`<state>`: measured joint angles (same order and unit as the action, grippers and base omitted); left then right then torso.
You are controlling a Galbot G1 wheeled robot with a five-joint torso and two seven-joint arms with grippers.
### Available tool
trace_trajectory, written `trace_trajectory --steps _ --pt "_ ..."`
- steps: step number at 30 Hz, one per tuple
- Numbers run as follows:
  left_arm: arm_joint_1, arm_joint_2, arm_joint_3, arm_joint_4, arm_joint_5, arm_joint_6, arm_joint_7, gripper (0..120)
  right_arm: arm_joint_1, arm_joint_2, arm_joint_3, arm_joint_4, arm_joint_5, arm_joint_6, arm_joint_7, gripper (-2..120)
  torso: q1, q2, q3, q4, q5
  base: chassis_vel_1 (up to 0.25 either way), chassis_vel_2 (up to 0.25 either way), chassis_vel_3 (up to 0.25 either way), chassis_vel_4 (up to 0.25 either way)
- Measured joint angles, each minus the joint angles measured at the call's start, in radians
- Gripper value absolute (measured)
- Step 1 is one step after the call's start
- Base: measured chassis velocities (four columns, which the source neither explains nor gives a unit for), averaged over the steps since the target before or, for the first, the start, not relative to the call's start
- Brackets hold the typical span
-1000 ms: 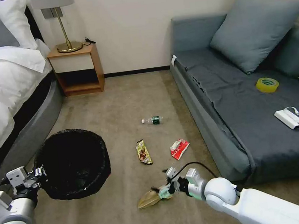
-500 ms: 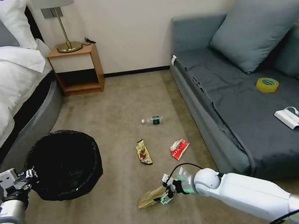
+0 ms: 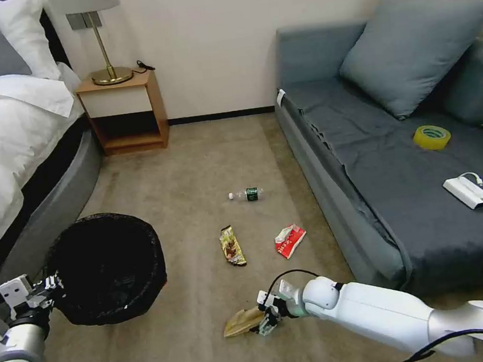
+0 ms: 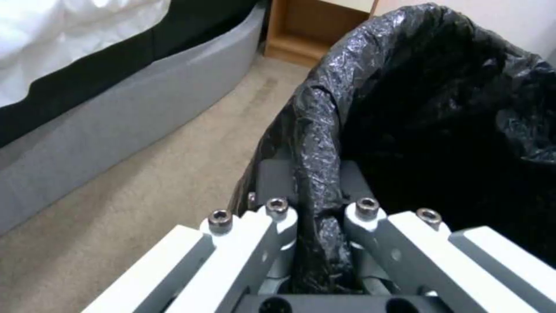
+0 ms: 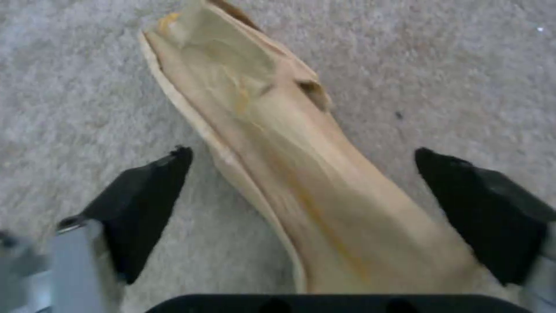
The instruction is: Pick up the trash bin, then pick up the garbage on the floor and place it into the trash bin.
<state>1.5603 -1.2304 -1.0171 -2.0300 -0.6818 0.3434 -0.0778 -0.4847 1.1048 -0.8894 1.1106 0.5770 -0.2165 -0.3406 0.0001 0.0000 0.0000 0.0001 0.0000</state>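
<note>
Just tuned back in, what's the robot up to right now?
The left gripper is clamped on the rim of the trash bin, holding it beside the bed. The right gripper is down at the carpet, open, its fingers on either side of the brown paper bag, not yet closed on it. The snack wrapper, red-and-white packet and small bottle lie on the floor.

The head camera looks down from high over the carpet [image 3: 193, 163]. The left wrist camera sits close against the bin [image 4: 440, 108] rim; the right wrist camera faces straight down, near the paper bag [image 5: 301, 174].
</note>
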Motion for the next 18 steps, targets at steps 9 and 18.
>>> trace_trajectory --steps 9,18 --pt "0.002 -0.002 0.008 0.006 0.003 -0.011 0.008 4 -0.011 0.002 0.015 0.004 0.000 0.012 0.024 61 0.000 0.000 0.000 -0.0001 -0.0002 0.000 0.000 0.000 0.000" --pt "-0.001 0.005 0.015 0.014 -0.010 -0.015 0.012 4 -0.018 0.013 0.019 0.013 0.000 0.012 0.043 30 0.000 0.000 0.000 -0.0002 -0.0002 0.000 0.000 0.000 0.000"
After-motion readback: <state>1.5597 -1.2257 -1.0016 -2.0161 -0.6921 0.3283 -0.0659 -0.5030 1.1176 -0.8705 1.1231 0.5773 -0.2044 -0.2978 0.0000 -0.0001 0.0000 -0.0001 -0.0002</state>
